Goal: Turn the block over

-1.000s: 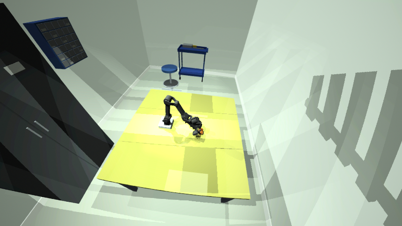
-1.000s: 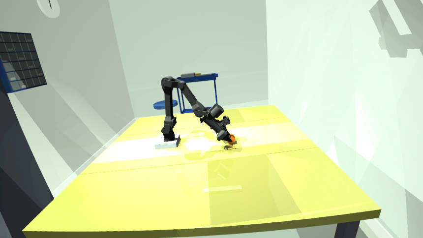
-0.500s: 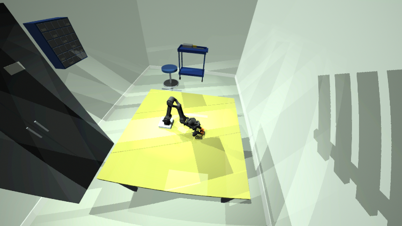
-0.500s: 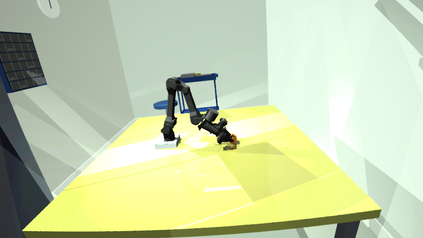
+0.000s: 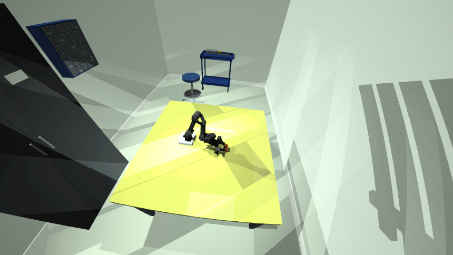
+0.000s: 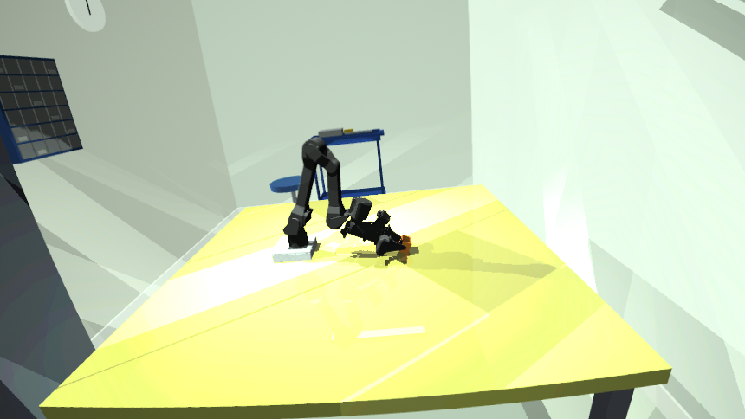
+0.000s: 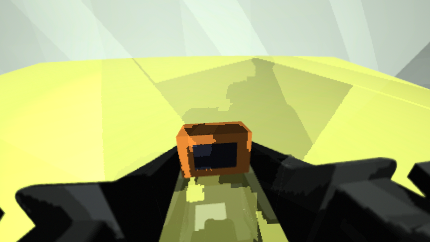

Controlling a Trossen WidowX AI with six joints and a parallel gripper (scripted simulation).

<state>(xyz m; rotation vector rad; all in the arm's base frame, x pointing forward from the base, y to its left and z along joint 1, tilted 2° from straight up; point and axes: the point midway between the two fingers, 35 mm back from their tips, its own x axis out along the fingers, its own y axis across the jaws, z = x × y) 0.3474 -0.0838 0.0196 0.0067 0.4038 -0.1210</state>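
The orange block (image 5: 226, 147) (image 6: 405, 243) (image 7: 242, 166) is between the two fingers of my gripper (image 5: 224, 148) (image 6: 402, 246) (image 7: 214, 146), which is shut on it. Its marked side, a dark navy rectangle (image 7: 215, 156), faces back toward the wrist camera. The gripper points outward from the arm base and slopes a little downward. The block is low over the yellow table (image 5: 190, 177) (image 6: 249, 364) (image 7: 50, 115); whether its lower edge touches the table I cannot tell. Its far side and underside are hidden.
The arm's white base (image 5: 186, 138) (image 6: 292, 252) stands on the table behind the gripper. A blue stool (image 5: 190, 77) and a blue cart (image 5: 216, 81) stand beyond the table's back edge. A dark cabinet (image 5: 79, 133) is at the left.
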